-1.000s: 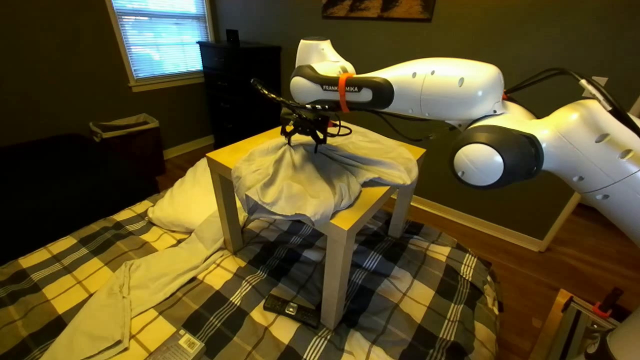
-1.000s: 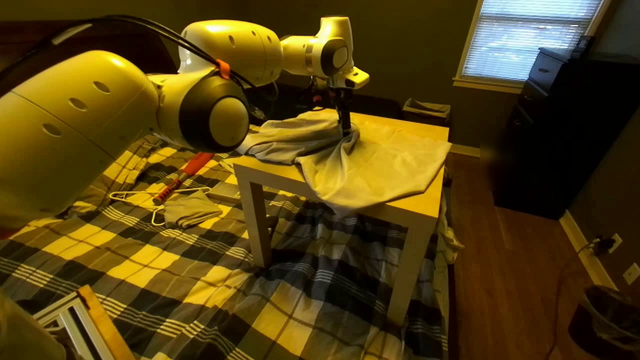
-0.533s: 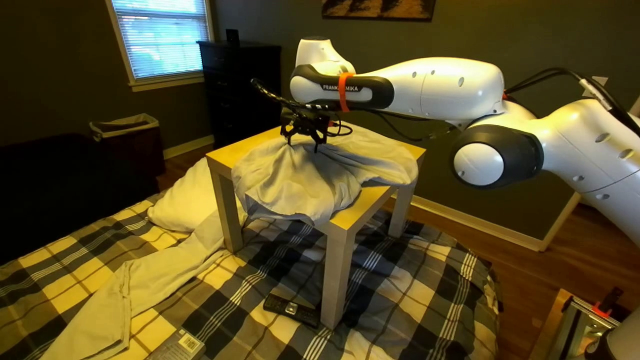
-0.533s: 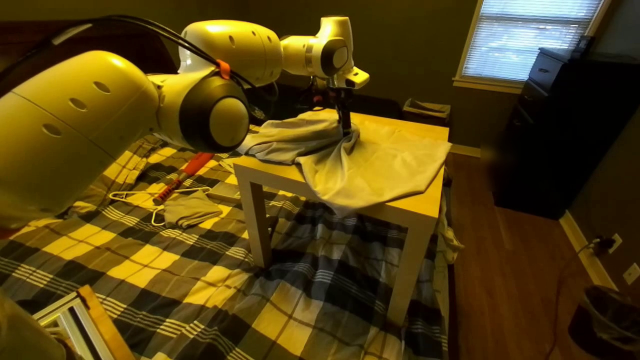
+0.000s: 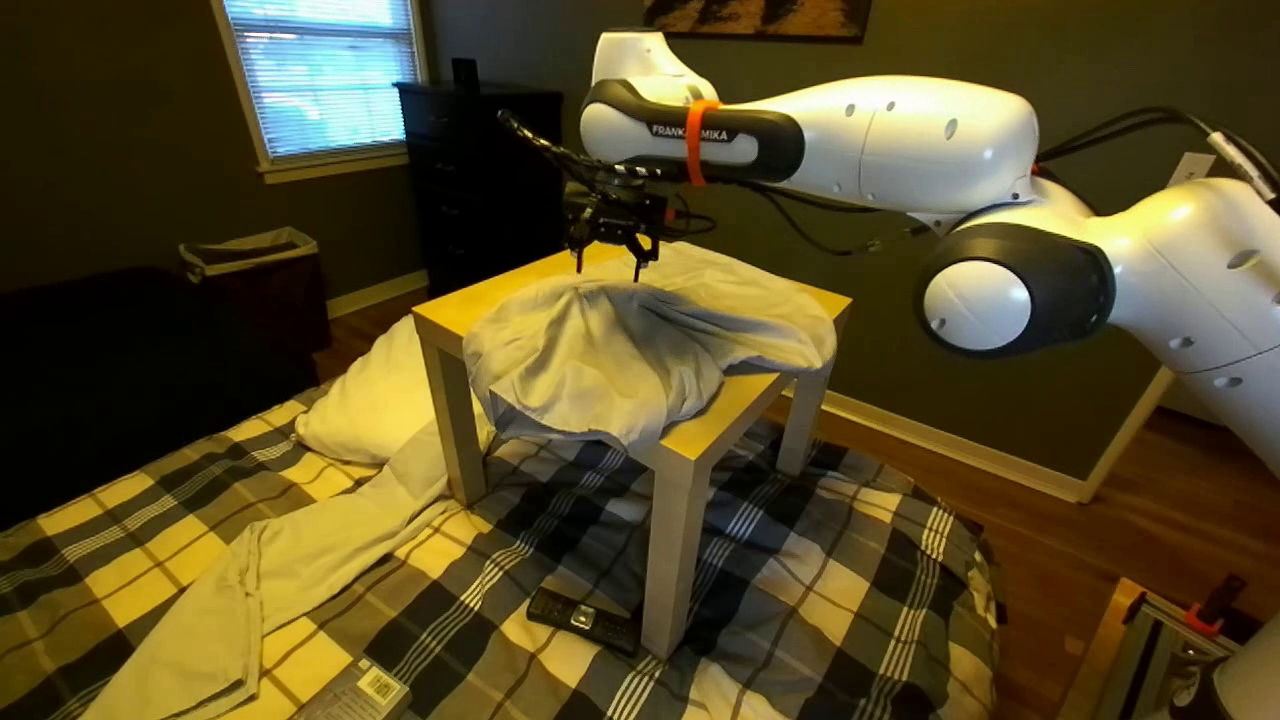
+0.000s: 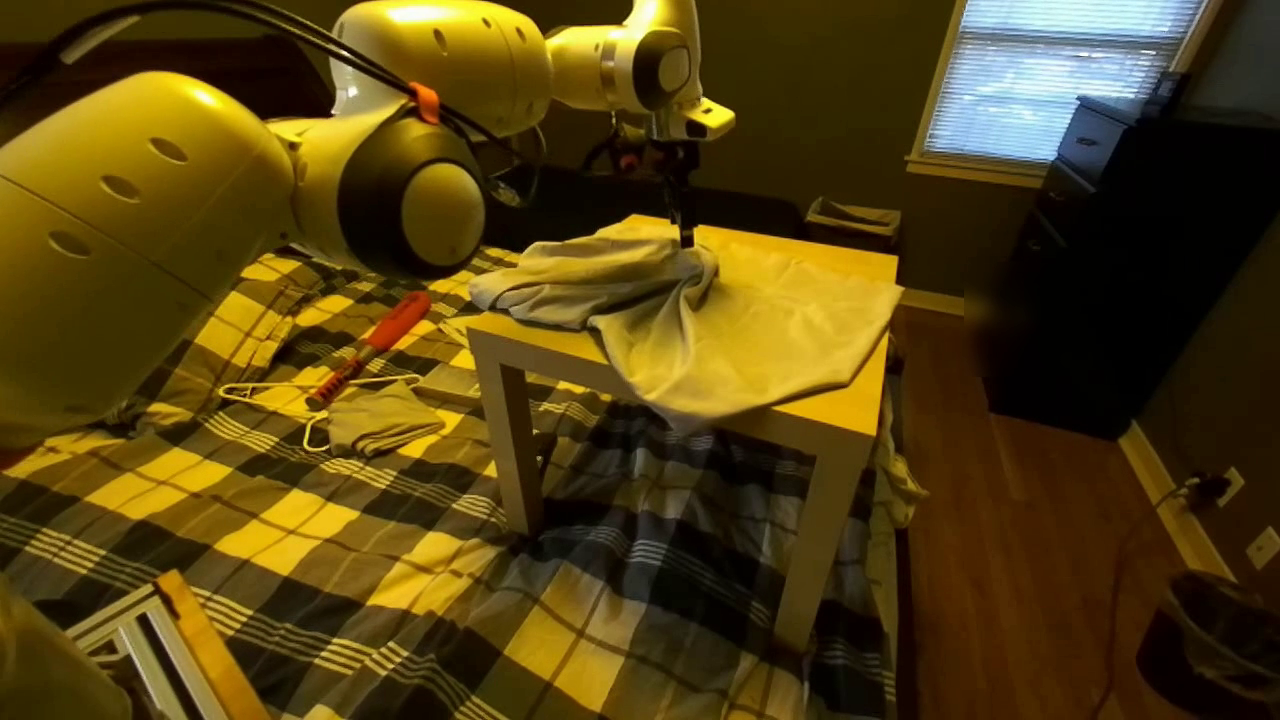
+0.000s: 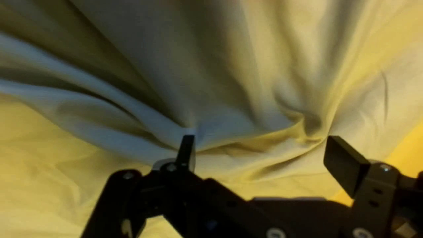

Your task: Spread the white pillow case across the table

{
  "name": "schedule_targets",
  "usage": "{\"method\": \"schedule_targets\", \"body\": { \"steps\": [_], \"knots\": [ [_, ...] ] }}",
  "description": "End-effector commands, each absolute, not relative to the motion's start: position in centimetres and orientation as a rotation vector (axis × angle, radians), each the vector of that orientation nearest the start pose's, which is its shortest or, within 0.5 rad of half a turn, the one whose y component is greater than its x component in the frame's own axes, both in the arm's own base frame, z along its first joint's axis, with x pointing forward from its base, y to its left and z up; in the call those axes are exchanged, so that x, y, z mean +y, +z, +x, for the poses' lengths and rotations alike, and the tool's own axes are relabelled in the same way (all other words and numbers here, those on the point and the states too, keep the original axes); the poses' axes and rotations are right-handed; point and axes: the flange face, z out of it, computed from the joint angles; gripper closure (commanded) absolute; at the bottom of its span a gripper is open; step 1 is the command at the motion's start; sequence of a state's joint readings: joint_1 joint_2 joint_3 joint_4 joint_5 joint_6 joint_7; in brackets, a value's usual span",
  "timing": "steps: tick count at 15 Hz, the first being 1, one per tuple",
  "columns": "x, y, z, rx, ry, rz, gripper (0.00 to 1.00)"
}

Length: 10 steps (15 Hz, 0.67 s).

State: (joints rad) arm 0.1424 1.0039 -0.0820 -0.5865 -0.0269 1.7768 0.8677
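Observation:
The white pillow case (image 5: 600,370) lies bunched and wrinkled over much of the table (image 5: 735,400). In both exterior views it hangs past an edge, and its raised folds gather under my gripper. It also shows in an exterior view (image 6: 780,320), where bare yellow-tan tabletop (image 6: 850,405) lies along the edges. My gripper (image 5: 608,272) points down just above the crumpled middle of the cloth. In the wrist view the gripper (image 7: 259,140) has its fingers wide apart with nothing held, and the pillow case (image 7: 214,76) fills most of the picture, with folds running between and beyond the fingertips.
The table stands on a plaid bed (image 5: 560,540). A remote (image 5: 583,618) lies by a leg. A plump pillow (image 5: 375,400) and a pale cloth strip (image 5: 310,570) lie beside it. A hanger (image 6: 262,400) and a red-handled tool (image 6: 385,335) lie on the bed.
My gripper and arm have risen a little, lifting the fingertips from down in the cloth to just above it. The pillow case has stayed almost the same on the table.

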Motion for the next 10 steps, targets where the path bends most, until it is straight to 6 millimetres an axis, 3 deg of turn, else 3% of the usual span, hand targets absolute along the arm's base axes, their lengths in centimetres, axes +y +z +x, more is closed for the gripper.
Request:
{"method": "schedule_targets", "body": {
  "steps": [1,6,10],
  "knots": [
    [6.1,42.3,79.3,1.402,-0.348,-2.904,0.00],
    [1.8,36.1,79.4,1.779,-0.214,-2.795,0.00],
    [0.6,32.5,79.8,1.935,-0.158,-2.649,0.00]
  ]
}}
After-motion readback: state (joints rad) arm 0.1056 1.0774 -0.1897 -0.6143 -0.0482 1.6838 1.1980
